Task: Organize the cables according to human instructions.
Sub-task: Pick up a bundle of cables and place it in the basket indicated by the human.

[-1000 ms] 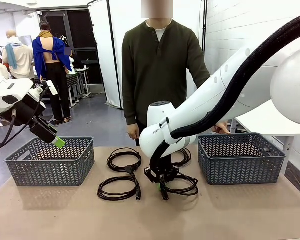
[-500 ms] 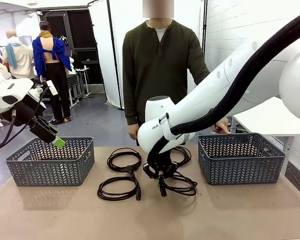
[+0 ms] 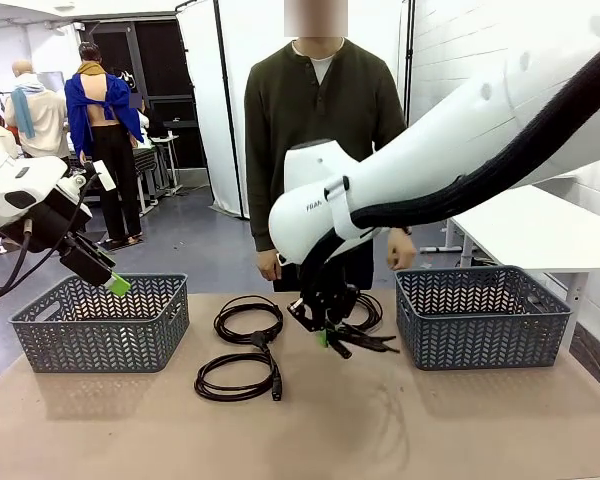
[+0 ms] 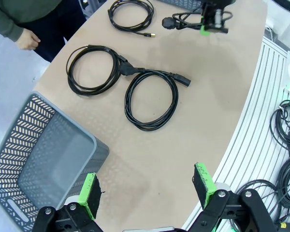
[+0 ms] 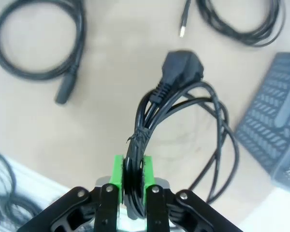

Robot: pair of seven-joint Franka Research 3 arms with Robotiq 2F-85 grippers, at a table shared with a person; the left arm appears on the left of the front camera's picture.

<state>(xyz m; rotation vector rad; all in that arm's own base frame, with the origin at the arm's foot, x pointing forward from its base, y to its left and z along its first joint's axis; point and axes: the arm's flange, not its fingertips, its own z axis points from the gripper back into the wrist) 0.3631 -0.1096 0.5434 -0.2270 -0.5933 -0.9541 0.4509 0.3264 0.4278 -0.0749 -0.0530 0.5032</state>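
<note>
My right gripper [image 3: 326, 336] is shut on a black cable [image 3: 365, 343] and holds it in the air above the middle of the table. In the right wrist view the green pads [image 5: 117, 170] pinch the bundled loops, and the cable's plug [image 5: 183, 70] hangs beyond them. Two more coiled cables [image 3: 248, 320] [image 3: 236, 378] lie on the table to the left, and another [image 3: 368, 308] lies behind the gripper, partly hidden. My left gripper [image 3: 117, 284] hangs open high above the left basket [image 3: 100, 325], nothing between its fingers [image 4: 203, 184]. The human [image 3: 318, 130] stands at the far side, arms down.
A grey basket [image 3: 480, 320] stands at the table's right, the other at the left. In the left wrist view the left basket [image 4: 38, 159] is below the gripper, and the table's curved near edge [image 4: 232, 145] runs past with spare cables on the floor beyond.
My right gripper has risen from the table with the cable, drawing its loops up. The human's hand has drawn back from the right basket. The left arm has stayed still.
</note>
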